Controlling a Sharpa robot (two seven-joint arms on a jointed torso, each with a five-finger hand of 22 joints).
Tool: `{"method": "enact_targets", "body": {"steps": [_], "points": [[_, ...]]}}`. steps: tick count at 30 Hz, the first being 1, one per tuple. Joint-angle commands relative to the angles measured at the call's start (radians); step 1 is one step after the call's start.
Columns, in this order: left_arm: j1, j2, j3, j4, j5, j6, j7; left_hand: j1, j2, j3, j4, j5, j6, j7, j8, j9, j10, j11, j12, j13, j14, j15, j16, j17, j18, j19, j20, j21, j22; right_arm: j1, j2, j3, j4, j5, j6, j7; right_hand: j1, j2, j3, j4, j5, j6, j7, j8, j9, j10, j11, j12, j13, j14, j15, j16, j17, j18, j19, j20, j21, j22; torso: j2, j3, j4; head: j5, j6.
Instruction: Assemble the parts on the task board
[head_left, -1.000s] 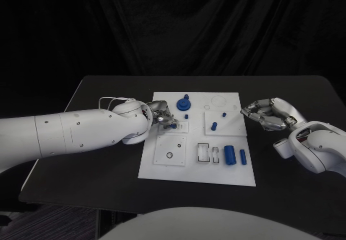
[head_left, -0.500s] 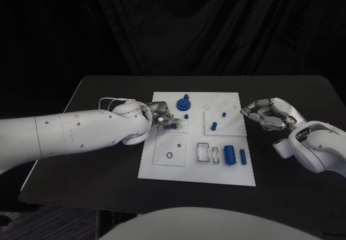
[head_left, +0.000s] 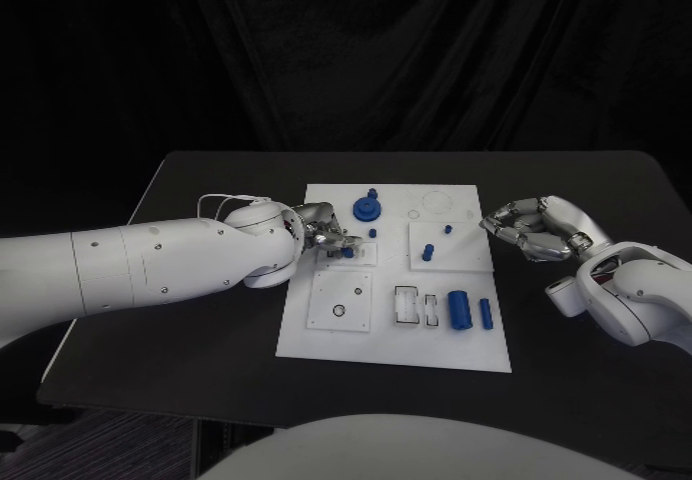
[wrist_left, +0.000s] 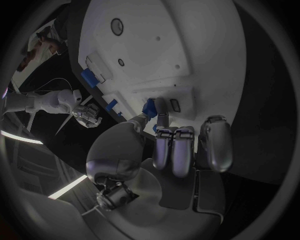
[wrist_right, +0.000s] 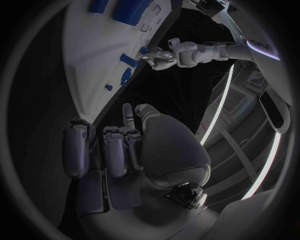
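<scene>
The white task board (head_left: 392, 340) lies mid-table. My left hand (head_left: 320, 232) is over its left side and pinches a small blue part (head_left: 343, 252) at a raised white narrow rectangle. In the left wrist view, thumb and finger close on that blue part (wrist_left: 150, 107) against the board (wrist_left: 175, 45). My right hand (head_left: 537, 228) hovers just off the board's right edge with its fingers curled in and nothing in them. The right wrist view shows this hand (wrist_right: 122, 145) beside the board (wrist_right: 87, 70).
A blue round part (head_left: 368, 209) and a small peg (head_left: 372, 233) sit at the board's far middle. Two pegs (head_left: 428, 252) stand in a raised block on the right. A blue cylinder (head_left: 460, 310) and a bar (head_left: 486, 313) lie near the front right.
</scene>
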Motion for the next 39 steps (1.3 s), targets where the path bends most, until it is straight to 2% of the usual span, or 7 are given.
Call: {"method": "enact_targets", "body": {"steps": [1,10,15,17,27,35,39], "points": [[-0.004,0.001,-0.002,-0.001,-0.002,0.019,0.011,0.016,0.002,-0.01,-0.001,0.013,0.001,0.001,0.005,0.004,0.104,-0.007,0.004,0.263,0.104,-0.005,0.003,0.263,0.007,0.001,-0.004,-0.005,0.002,-0.002,-0.001,0.001,0.0,0.0,0.01,-0.019,0.011,0.0,0.005,-0.005,0.005,-0.007,0.001,0.005,0.001,0.104,-0.002,0.003,0.263,0.105,-0.006,0.003,0.263,-0.012,0.019,-0.004,-0.003,0.206,0.0,0.0002,0.0004,-0.002,0.0],[-0.004,-0.001,-0.002,0.006,-0.002,0.024,0.027,0.055,-0.002,-0.028,-0.014,0.072,-0.011,0.005,-0.007,0.008,0.104,-0.006,0.004,0.263,0.104,-0.004,0.003,0.263,0.007,0.002,-0.004,-0.008,0.005,-0.002,0.0,0.001,-0.001,0.0,0.012,-0.021,0.012,-0.001,0.006,-0.006,0.008,-0.008,0.001,0.006,0.001,0.104,-0.002,0.003,0.263,0.105,-0.006,0.003,0.263,-0.012,0.019,-0.004,-0.004,0.206,0.0,0.0005,0.0001,0.001,0.0],[-0.004,-0.001,-0.002,0.005,-0.002,0.029,0.037,0.061,-0.004,-0.033,-0.016,0.086,-0.014,0.006,-0.011,0.006,0.104,-0.004,0.004,0.263,0.104,-0.004,0.003,0.263,0.007,0.001,-0.003,-0.009,0.004,-0.002,0.0,0.001,-0.002,0.0,0.014,-0.023,0.013,-0.001,0.008,-0.007,0.01,-0.008,0.001,0.007,0.001,0.104,-0.002,0.003,0.263,0.105,-0.006,0.003,0.263,-0.011,0.018,-0.004,-0.005,0.206,0.001,0.0001,0.0005,0.0,0.0],[-0.004,-0.002,-0.002,0.005,-0.002,0.031,0.038,0.056,-0.005,-0.039,-0.011,0.085,-0.015,0.007,-0.013,0.005,0.104,-0.003,0.004,0.263,0.104,-0.003,0.003,0.263,0.007,0.002,-0.003,-0.009,0.005,-0.002,0.0,0.001,-0.002,0.0,0.014,-0.023,0.013,-0.001,0.008,-0.007,0.01,-0.008,0.001,0.007,0.001,0.104,-0.002,0.003,0.263,0.105,-0.006,0.003,0.263,-0.011,0.018,-0.004,-0.005,0.206,0.001,-0.0001,0.0005,0.001,0.0],[-0.004,-0.005,-0.002,0.005,-0.002,0.039,0.03,0.024,0.006,-0.1,0.054,0.018,-0.007,0.009,-0.023,0.004,0.104,-0.001,0.004,0.263,0.104,0.0,0.003,0.263,0.006,0.003,0.001,-0.01,0.012,-0.002,-0.001,0.001,-0.002,0.0,0.016,-0.026,0.014,-0.001,0.01,-0.01,0.014,-0.009,0.001,0.008,0.001,0.104,-0.002,0.003,0.263,0.105,-0.005,0.003,0.263,-0.011,0.018,-0.004,-0.006,0.206,0.0,0.0002,0.0,0.0,0.0],[-0.004,-0.006,-0.002,0.007,-0.002,0.051,0.025,0.026,0.005,-0.103,0.055,0.02,-0.007,0.009,-0.023,0.004,0.104,-0.001,0.004,0.263,0.104,0.0,0.003,0.263,0.006,0.003,0.001,-0.01,0.012,-0.002,0.0,0.001,-0.003,0.0,0.018,-0.029,0.014,-0.001,0.01,-0.01,0.014,-0.009,0.001,0.008,0.001,0.104,-0.002,0.003,0.263,0.105,-0.005,0.003,0.263,-0.011,0.018,-0.004,-0.006,0.206,0.0,0.0,-0.001,0.001,0.0],[-0.004,-0.007,-0.002,0.009,-0.002,0.056,0.026,0.069,0.005,-0.112,0.038,0.06,-0.008,0.008,-0.029,0.005,0.104,-0.001,0.004,0.263,0.104,0.0,0.003,0.263,0.006,0.004,0.0,-0.011,0.015,-0.002,0.0,0.001,-0.003,0.0,0.018,-0.029,0.015,-0.002,0.011,-0.011,0.015,-0.01,0.001,0.008,0.001,0.104,-0.002,0.003,0.263,0.105,-0.005,0.003,0.263,-0.011,0.017,-0.004,-0.006,0.205,0.0,-0.0001,-0.0007,0.001,0.0]]}}
